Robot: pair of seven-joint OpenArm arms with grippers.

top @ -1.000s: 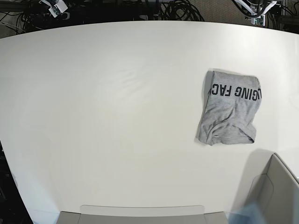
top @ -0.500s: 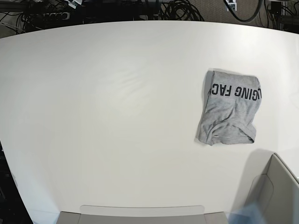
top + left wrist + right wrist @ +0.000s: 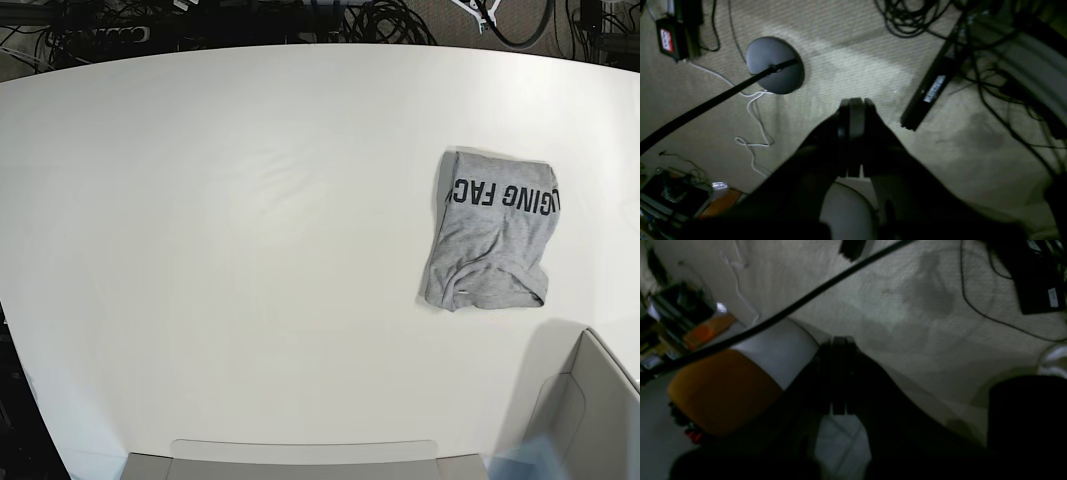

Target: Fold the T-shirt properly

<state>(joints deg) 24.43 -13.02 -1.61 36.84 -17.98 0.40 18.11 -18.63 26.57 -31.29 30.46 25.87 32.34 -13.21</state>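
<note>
heather-grey cotton T-shirt [image 3: 490,232]: folded on white table [image 3: 220,250] | left gripper [image 3: 855,101]: jaws together, empty | right gripper [image 3: 839,340]: jaws together, empty

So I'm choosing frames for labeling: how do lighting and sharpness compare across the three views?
Base view: bright, even, sharp; T-shirt lettering legible on the white table. Left wrist view: dim, soft, left pincer a dark silhouette. Right wrist view: darker still, right pincer barely distinguishable.

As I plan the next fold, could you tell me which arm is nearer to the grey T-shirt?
Left, probably. The T-shirt lies on the base view's right, the left arm's side. Both the left gripper and right gripper are shut, off the table, over the floor.
</note>
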